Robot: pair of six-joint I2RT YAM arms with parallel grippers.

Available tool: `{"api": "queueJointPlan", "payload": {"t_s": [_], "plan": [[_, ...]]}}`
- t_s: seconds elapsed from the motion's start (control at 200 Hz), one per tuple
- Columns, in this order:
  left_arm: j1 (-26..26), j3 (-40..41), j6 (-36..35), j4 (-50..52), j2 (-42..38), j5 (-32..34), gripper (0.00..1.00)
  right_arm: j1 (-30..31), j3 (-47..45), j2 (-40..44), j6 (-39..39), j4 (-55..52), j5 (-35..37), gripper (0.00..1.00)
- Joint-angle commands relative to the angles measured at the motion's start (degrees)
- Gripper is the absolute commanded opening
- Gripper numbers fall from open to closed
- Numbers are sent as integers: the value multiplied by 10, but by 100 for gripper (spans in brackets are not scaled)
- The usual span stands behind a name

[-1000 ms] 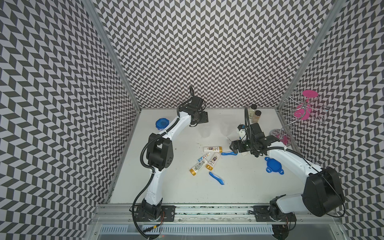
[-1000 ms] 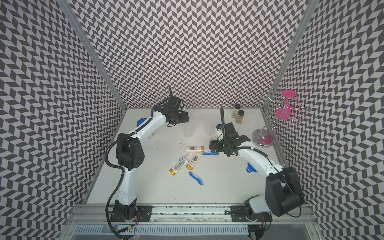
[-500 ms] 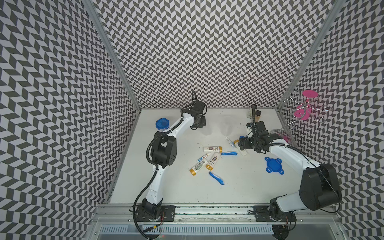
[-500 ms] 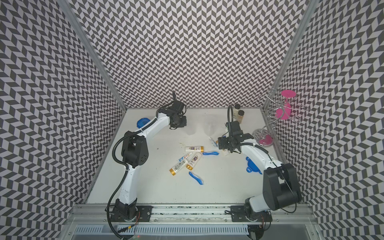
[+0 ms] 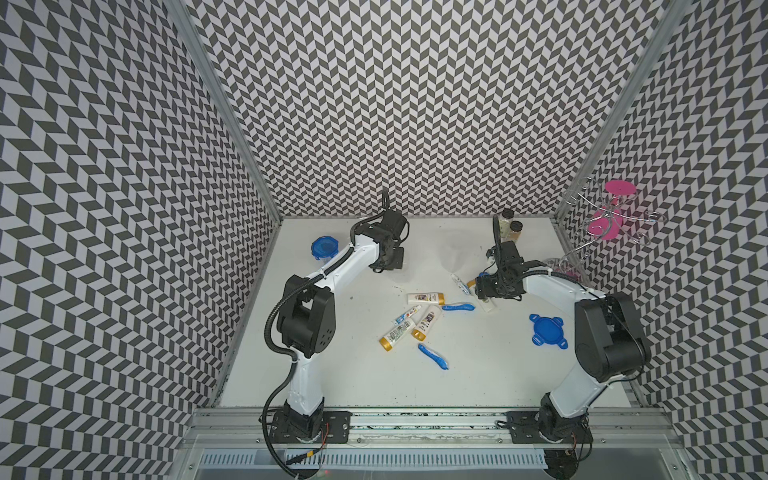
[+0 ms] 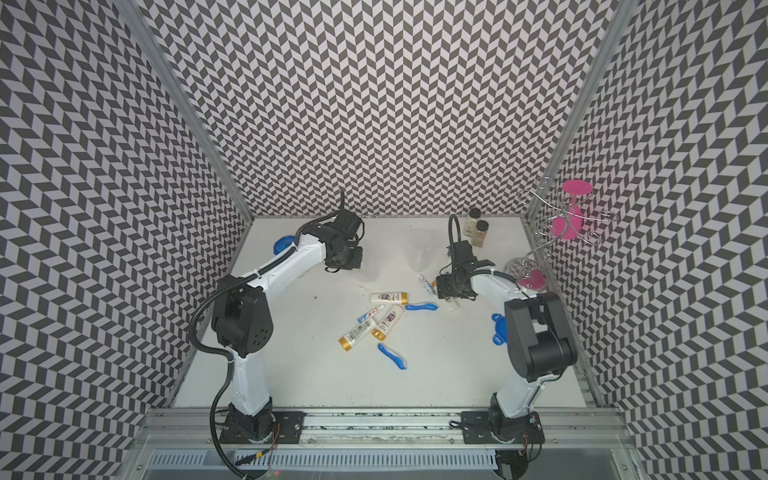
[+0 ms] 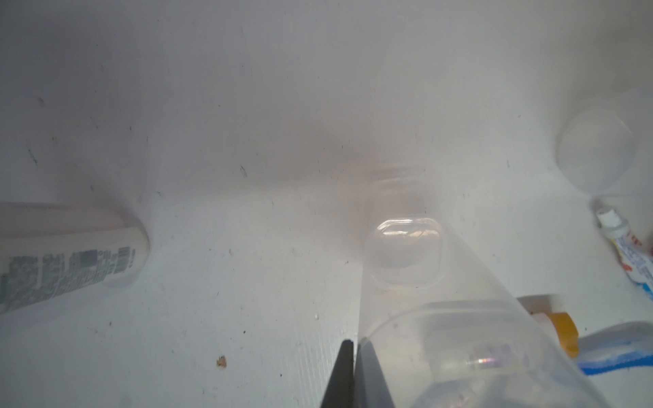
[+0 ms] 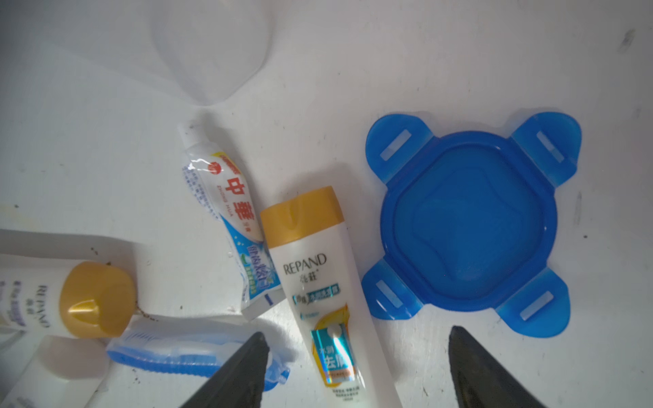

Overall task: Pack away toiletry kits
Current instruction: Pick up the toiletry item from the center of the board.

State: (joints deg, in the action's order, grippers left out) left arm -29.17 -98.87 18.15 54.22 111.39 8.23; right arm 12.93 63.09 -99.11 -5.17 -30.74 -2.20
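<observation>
One hazy clear cup (image 7: 406, 254) in left pincer (image 7: 354, 349), second cup (image 7: 597, 152) faint

i see gold-capped white tubes (image 5: 425, 297), toothpaste tubes (image 5: 406, 316) and blue toothbrushes (image 5: 433, 356) scattered flat centrally; a blue four-tab lid (image 5: 547, 331) lies apart; one clear cup (image 7: 441, 346) open, a lidded cup (image 5: 324, 249) far left.

**Cropped, Covered, Blurred**

Cut by the left wrist view's edges: clear cup (image 7: 441, 300); left claw (image 7: 354, 348), tips only; blurred white tube (image 7: 67, 254); toothpaste tube (image 7: 629, 261). Part-covered behind that cup: gold cap (image 7: 565, 332). Cut in the right wrist view: right claw (image 8: 357, 332), tips only; gold-capped tube (image 8: 325, 293). Half hidden behind the right arm (image 6: 536, 328) in a top view: blue lid (image 6: 500, 330).
</observation>
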Motion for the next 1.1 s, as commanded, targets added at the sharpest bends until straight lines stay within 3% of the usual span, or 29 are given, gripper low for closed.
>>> {"api": "queueJointPlan", "payload": {"t_s": [0.0,0.386,0.521,0.636,0.751,0.861,1.092], "plan": [[-14,21,-22,38,-30,29,0,-4,13,-24,14,18,-4,77],[-11,52,-42,56,-36,41,0,-4,8,-78,22,23,-7,57],[-1,53,-43,53,-38,11,6,-4,1,-80,20,22,-9,51],[3,53,-46,54,-41,5,19,-4,-3,-82,19,22,-9,48],[8,50,-48,56,-49,-3,42,-4,-2,-85,19,20,-7,47],[13,48,-42,57,-63,-10,57,-4,-8,-81,18,18,-8,56],[19,38,-30,55,-101,-30,83,-3,-28,-69,14,13,-10,63]]}}
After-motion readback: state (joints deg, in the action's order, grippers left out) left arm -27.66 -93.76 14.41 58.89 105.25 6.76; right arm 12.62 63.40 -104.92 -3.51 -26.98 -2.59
